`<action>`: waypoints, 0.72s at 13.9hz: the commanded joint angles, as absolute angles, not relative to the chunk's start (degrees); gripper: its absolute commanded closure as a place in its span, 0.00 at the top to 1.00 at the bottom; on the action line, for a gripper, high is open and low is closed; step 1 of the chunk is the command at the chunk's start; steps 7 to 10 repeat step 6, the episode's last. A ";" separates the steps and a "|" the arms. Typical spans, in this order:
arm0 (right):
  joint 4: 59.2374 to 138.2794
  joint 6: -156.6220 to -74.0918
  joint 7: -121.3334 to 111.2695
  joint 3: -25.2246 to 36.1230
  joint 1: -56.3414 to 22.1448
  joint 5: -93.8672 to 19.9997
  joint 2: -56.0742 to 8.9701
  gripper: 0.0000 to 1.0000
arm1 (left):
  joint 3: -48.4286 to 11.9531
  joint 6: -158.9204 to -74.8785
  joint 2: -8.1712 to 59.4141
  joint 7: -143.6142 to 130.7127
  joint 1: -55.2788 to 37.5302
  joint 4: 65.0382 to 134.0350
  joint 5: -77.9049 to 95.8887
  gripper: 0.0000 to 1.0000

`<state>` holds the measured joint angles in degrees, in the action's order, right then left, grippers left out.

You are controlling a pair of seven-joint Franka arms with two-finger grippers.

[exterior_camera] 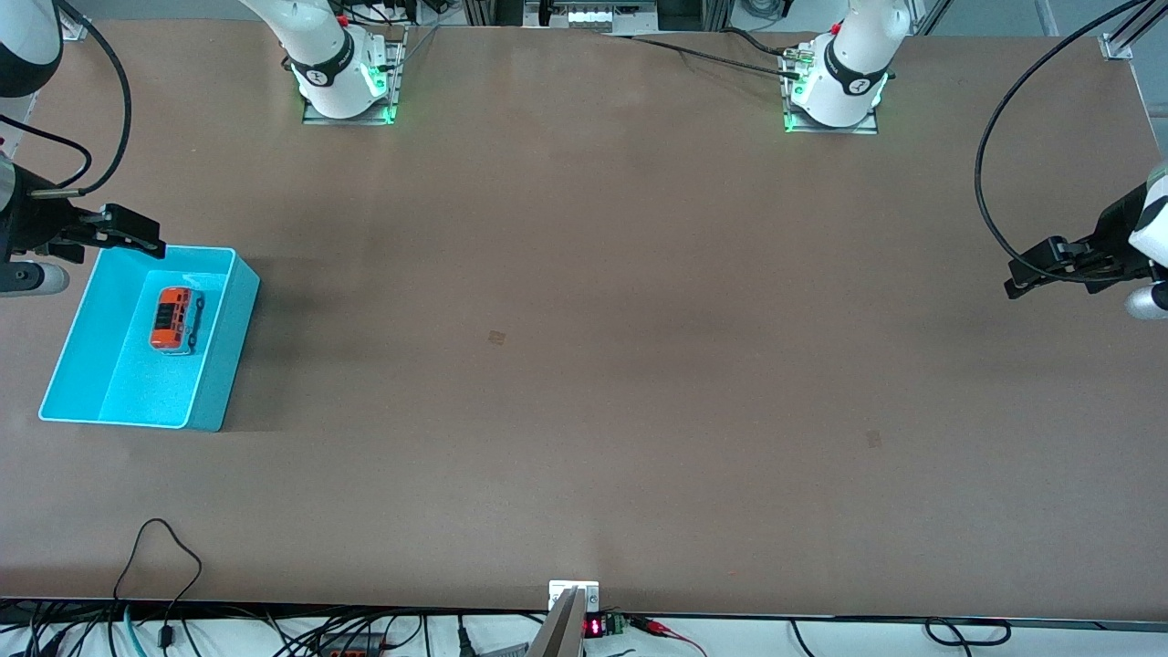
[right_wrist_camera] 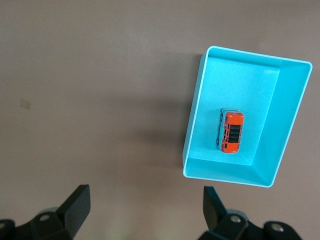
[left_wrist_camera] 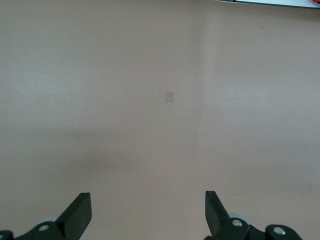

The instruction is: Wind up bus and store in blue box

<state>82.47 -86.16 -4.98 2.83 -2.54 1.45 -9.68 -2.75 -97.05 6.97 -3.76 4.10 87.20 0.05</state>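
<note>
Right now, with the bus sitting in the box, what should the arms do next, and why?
Probably nothing beyond pulling the right hand back from the box. The bus already lies inside it, upright on the floor, and both hands are open and empty. The left hand waits over bare table at its own end, so the storing looks done.

One bus [exterior_camera: 176, 318] is in view, an orange toy with dark roof windows, sitting left of centre in the front frame. One blue box [exterior_camera: 219, 365] is there too, open-topped, at the left edge of that frame, and the single bus lies inside it. One brown bench [exterior_camera: 584, 365] fills nearly the whole frame. Two robot arms stand on it, their two bases along the top of the frame. Two grippers show: the right gripper [exterior_camera: 137, 239] at the left edge, the left gripper [exterior_camera: 1027, 278] at the right edge.
</note>
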 commanded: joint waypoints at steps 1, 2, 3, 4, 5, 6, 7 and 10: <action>83.06 -85.60 -4.39 3.52 -3.25 0.70 -8.79 1.00 | -2.55 -97.38 6.77 -2.20 4.31 87.10 1.14 1.00; 83.06 -85.61 -4.48 3.52 -3.25 0.70 -8.79 1.00 | -2.55 -97.30 6.77 -2.20 4.22 87.10 1.14 1.00; 83.06 -85.69 -4.57 3.52 -3.25 0.70 -8.79 1.00 | -2.55 -97.38 6.77 -2.20 4.31 87.10 1.14 1.00; 83.06 -85.78 -4.57 3.52 -3.25 0.70 -8.88 1.00 | -2.55 -97.38 6.77 -2.20 4.31 87.10 1.14 1.00; 83.06 -85.96 -4.57 3.52 -3.25 0.70 -8.96 1.00 | -2.55 -97.38 6.77 -2.20 4.31 87.10 1.14 1.00; 83.06 -86.13 -4.57 3.52 -3.25 0.70 -8.96 1.00 | -2.55 -97.38 6.77 -2.20 4.31 87.10 1.23 1.00; 83.06 -86.13 -4.57 3.52 -3.25 0.70 -8.96 1.00 | -2.55 -97.38 6.77 -2.20 4.31 87.10 1.23 1.00; 83.06 -86.13 -4.57 3.52 -3.25 0.70 -8.96 1.00 | -2.55 -97.38 6.77 -2.20 4.31 87.10 1.23 1.00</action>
